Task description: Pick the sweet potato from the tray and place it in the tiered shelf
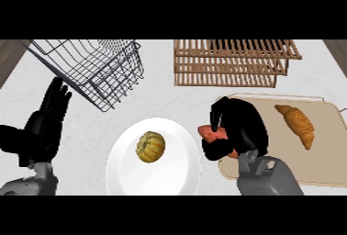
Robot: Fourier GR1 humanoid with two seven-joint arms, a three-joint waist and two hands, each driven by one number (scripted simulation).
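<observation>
An orange sweet potato peeks out at the left edge of the beige tray; most of it is hidden. My right hand is curled round it, over the tray's left side. The wooden tiered shelf stands at the back, directly beyond the tray. My left hand rests open at the left edge, fingers up, close to the wire basket.
A croissant lies on the tray to the right of my right hand. A white plate with a small yellow-green squash sits at the front middle. A wire basket stands at the back left.
</observation>
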